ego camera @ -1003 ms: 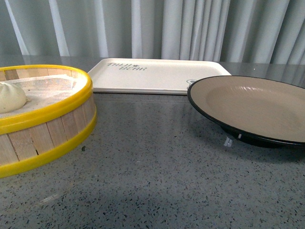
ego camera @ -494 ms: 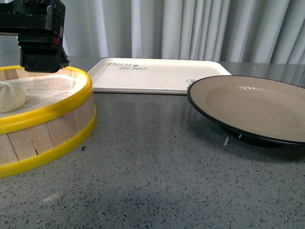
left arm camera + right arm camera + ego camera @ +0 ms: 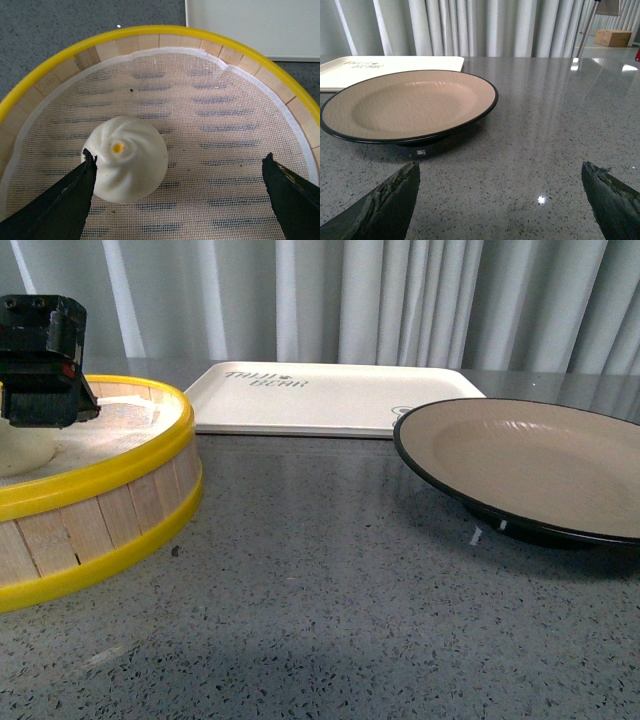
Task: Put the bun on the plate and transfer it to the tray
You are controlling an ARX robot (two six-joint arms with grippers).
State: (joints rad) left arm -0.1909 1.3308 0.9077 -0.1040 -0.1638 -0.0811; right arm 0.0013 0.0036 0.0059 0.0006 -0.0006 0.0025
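Front view: speckled counter [image 3: 330, 620], pale curtains [image 3: 400, 300]; left pincer [image 3: 179, 157], right pincer [image 3: 500, 165] spread wide, empty.

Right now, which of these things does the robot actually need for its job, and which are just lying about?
Needed: bun, plate, tray, open left hand.
Lying about: steamer basket (holds the bun), mesh liner, curtain, cardboard box.

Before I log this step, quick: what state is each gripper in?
Left gripper: open, holding nothing, above the small round white pleated bun in the yellow-rimmed wooden steamer basket.
Right gripper: open, holding nothing.
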